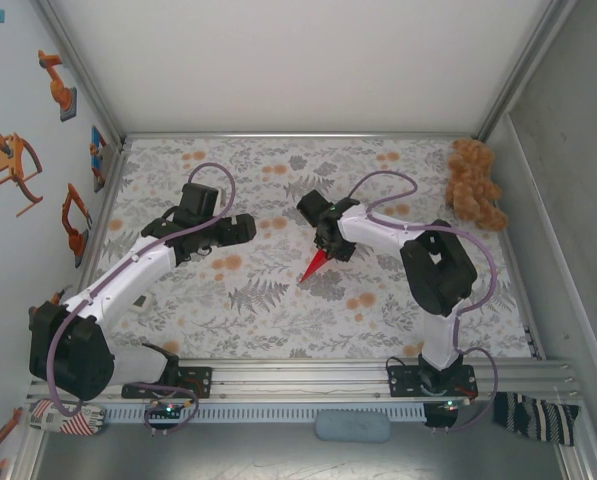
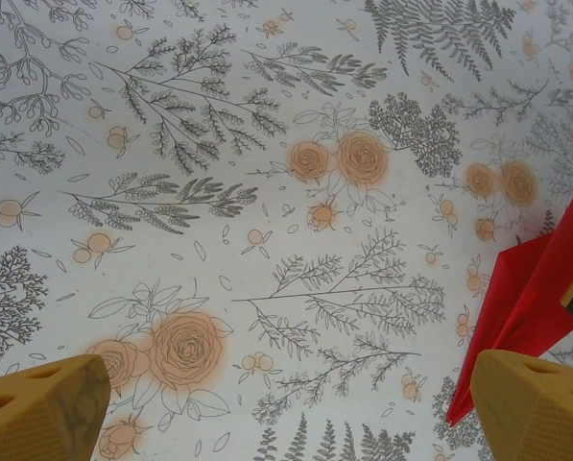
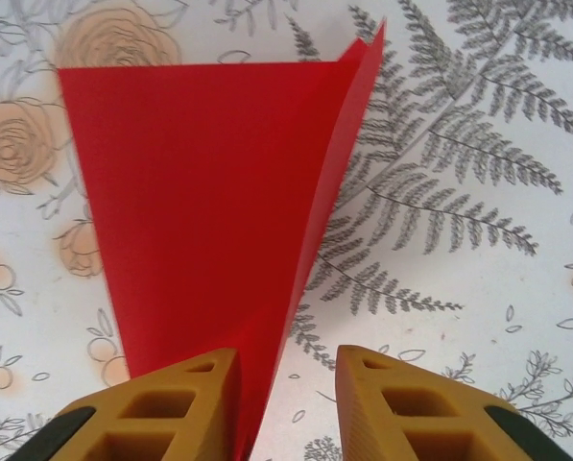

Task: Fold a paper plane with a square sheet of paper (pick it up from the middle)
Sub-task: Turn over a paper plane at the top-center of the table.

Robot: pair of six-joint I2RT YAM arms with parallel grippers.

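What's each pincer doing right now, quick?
Left pincer: open, holding nothing.
Right pincer: straddling the paper plane, a gap visible; grip cannot be told.

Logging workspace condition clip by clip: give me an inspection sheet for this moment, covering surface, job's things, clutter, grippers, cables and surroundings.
Surface: floral tablecloth, flat, nothing spilled.
Job's things: red paper plane, folded to a point, near the table's middle.
Clutter: brown teddy bear in the far right corner, apart from both arms.
Grippers: left gripper open, holding nothing; right gripper jaws apart around the plane, gap on one side.
Cables: purple cables looped along both arms, off the plane.
Surroundings: white walls; orange stickers on the left wall; striped cloth by the front rail.
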